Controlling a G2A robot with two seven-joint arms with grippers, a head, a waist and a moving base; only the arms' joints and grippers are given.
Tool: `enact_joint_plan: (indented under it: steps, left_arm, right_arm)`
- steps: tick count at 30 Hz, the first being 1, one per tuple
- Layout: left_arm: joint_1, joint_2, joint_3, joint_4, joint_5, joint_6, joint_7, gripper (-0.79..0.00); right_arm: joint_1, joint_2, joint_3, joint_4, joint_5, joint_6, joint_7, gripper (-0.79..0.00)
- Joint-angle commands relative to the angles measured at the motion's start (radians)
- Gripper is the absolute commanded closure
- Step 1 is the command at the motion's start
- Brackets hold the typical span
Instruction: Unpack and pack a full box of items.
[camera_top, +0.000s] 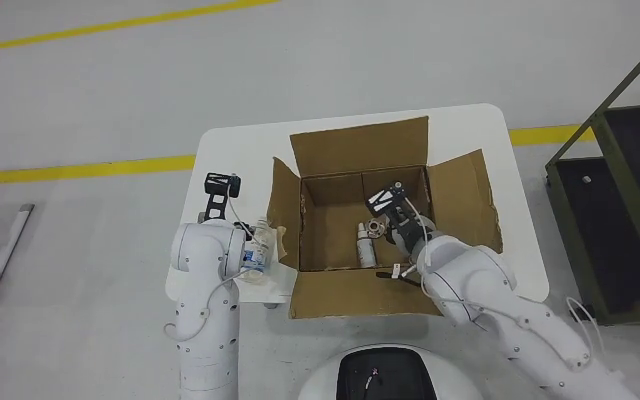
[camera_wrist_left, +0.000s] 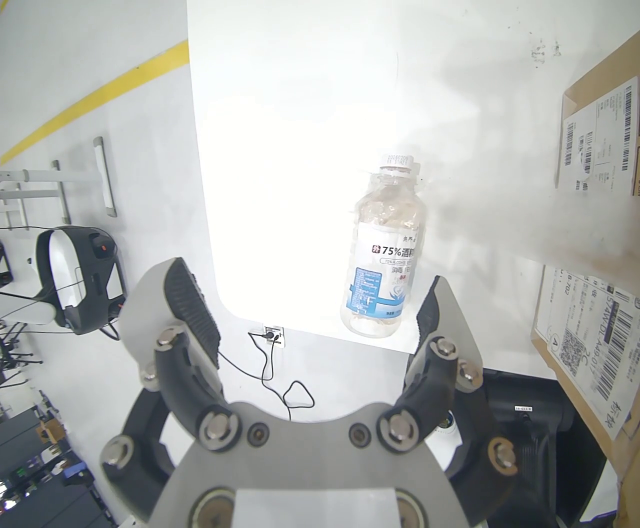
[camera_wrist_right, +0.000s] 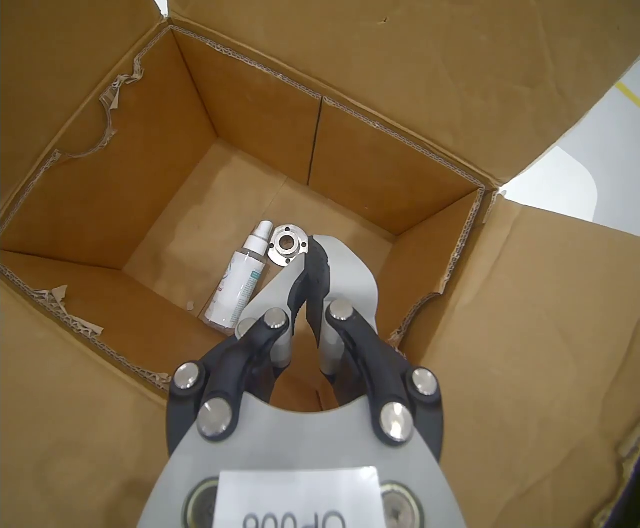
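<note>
An open cardboard box (camera_top: 455, 205) stands in the middle of the white table (camera_top: 235, 150). On its floor lie a white spray bottle (camera_wrist_right: 237, 282) (camera_top: 366, 246) and a round metal flange (camera_wrist_right: 286, 243) (camera_top: 373, 228), side by side. My right gripper (camera_wrist_right: 306, 255) hangs inside the box above the flange, shut with nothing in it. A clear bottle with a white and blue label (camera_wrist_left: 382, 250) (camera_top: 259, 246) lies on the table left of the box, close to the near edge. Just left of it, my left gripper (camera_wrist_left: 307, 285) is open and apart from it.
The box's flaps are spread outward; the left flap (camera_wrist_left: 597, 145) with its shipping labels lies close to the clear bottle. The table's near edge (camera_wrist_left: 300, 327) runs just under the bottle's base. A dark metal cart (camera_top: 600, 220) stands right of the table.
</note>
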Motion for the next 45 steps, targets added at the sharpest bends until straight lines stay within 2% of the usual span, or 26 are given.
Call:
enact_joint_plan:
  steps: [1,12,19,27,45]
  left_arm:
    - [0.000,0.000,0.000,0.000,0.000,0.000,0.000,-0.785]
    - [0.000,0.000,0.000,0.000,0.000,0.000,0.000,-0.785]
    - [0.000,0.000,0.000,0.000,0.000,0.000,0.000,-0.785]
    - [0.000,0.000,0.000,0.000,0.000,0.000,0.000,-0.785]
    - [0.000,0.000,0.000,0.000,0.000,0.000,0.000,-0.785]
  right_arm:
    - [0.000,0.000,0.000,0.000,0.000,0.000,0.000,0.000]
    - [0.005,-0.013,-0.008,0.044,0.024,0.032,-0.004,0.000]
    - [0.173,-0.076,-0.115,0.205,0.098,0.167,0.111,0.000]
    - [0.383,-0.166,-0.254,0.475,0.127,0.292,0.241,0.000]
    - [0.374,-0.166,-0.259,0.487,0.113,0.281,0.228,0.000]
